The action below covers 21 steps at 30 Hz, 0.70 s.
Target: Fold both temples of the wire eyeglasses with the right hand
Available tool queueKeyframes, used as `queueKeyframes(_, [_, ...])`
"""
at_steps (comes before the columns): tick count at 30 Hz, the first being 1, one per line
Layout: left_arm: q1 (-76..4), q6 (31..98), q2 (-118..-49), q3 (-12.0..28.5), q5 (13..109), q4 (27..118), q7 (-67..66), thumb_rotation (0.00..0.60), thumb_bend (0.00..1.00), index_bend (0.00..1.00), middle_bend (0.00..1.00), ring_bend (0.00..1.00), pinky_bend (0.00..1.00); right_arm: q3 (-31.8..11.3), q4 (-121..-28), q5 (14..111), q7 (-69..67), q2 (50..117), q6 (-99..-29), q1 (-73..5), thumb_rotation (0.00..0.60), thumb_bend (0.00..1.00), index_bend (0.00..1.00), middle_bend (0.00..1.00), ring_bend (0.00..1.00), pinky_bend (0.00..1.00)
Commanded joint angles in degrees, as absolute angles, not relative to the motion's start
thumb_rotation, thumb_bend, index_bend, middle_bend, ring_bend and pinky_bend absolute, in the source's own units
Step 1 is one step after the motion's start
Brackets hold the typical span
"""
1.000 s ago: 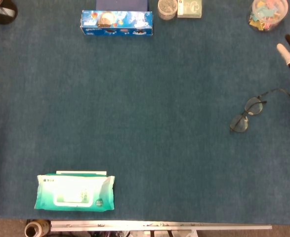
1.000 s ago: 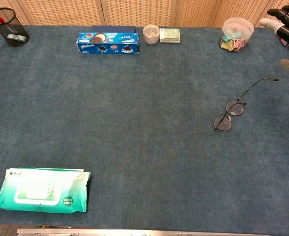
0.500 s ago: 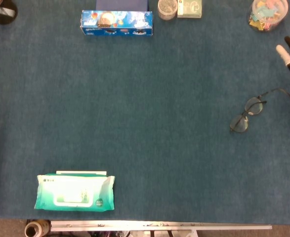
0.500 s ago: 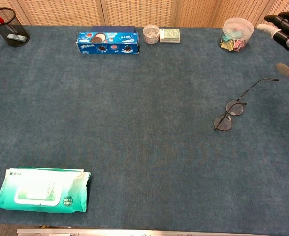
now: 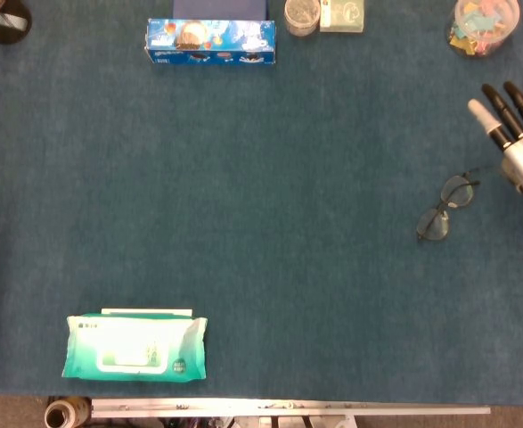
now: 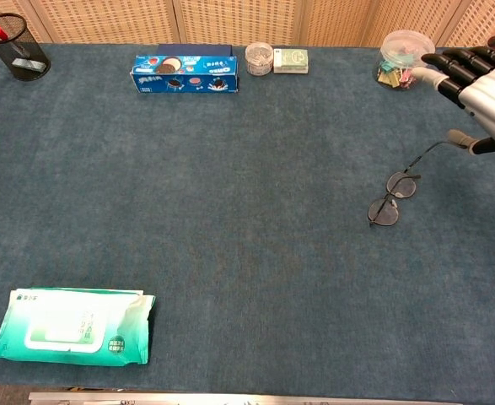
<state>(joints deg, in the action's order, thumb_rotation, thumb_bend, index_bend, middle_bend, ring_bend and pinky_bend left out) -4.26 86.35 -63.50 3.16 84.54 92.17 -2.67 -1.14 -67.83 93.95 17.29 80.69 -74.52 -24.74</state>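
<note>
The wire eyeglasses (image 5: pixel 445 207) lie on the blue table cover (image 5: pixel 270 196) toward its right side, lenses down-left, one thin temple (image 6: pixel 426 152) stretched out toward the far right. They have barely shifted since a second ago, at most a slight nudge. The right hand (image 6: pixel 476 91) has come in from the right edge: earlier only its fingertips showed at the border, now the palm and dark fingers (image 5: pixel 503 105) reach further left, hovering over the outer end of the temple. Its fingers are spread apart and it holds nothing; whether the thumb touches the temple tip I cannot tell. The left hand does not show in either view.

Far right sits a clear tub of coloured clips (image 6: pixel 406 56). Along the far edge stand a blue cookie box (image 5: pixel 211 41), a small jar (image 5: pixel 302 14) and a pale card box (image 5: pixel 342 15); a mesh pen cup (image 6: pixel 15 46) fills the far left corner. Near left lies a green wipes pack (image 5: pixel 135 347).
</note>
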Motion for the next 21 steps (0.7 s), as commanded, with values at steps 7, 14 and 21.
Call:
queueKeyframes(7, [-4.22,86.40,-63.43,3.16,84.56,92.21,-2.58,0.600,0.67,0.49,0.50,0.54,0.71,-0.60,-66.58,94.27,16.75,82.44,-73.17,-25.33,0.600,0.30,0.00,0.04,0.00,0.12])
queueKeyframes(14, [-4.11,86.63,-63.33,3.20,84.62,92.23,-2.35,0.600,0.67,0.49,0.50,0.54,0.71,-0.01,-65.13,94.65,16.22,83.80,-72.54,-25.56,0.600,0.30,0.00,0.04,0.00,0.12])
queueKeyframes(21, [-4.05,86.74,-63.25,3.20,84.68,92.23,-2.24,0.600,0.67,0.49,0.50,0.54,0.71,0.24,-65.10,94.72,15.83,83.75,-72.73,-25.38,0.600,0.30,0.00,0.04,0.00,0.12])
